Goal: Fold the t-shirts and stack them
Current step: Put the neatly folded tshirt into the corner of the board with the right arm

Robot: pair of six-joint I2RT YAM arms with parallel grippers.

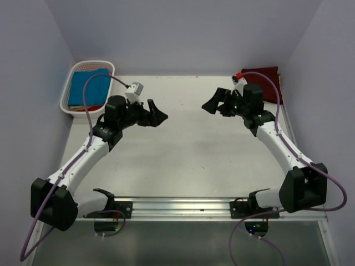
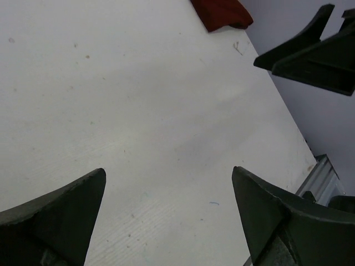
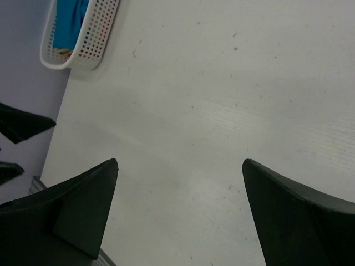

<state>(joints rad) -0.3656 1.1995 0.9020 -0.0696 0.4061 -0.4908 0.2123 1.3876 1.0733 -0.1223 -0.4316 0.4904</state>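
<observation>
Maroon t-shirt (image 2: 222, 14) in left-wrist view, not right

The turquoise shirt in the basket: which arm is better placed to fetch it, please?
Left, probably: the left gripper, open, is nearer the shirt and basket; the right gripper hangs opposite.

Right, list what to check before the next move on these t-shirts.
1. Left gripper open, holding nothing: ok.
2. Right gripper open, holding nothing: ok.
3. Turquoise t-shirt lying in the white basket, far left corner: ok.
4. Maroon t-shirt neatly folded at the far right corner: cannot tell, the right arm hides part.
5. Bare table between the grippers for folding: ok.
</observation>
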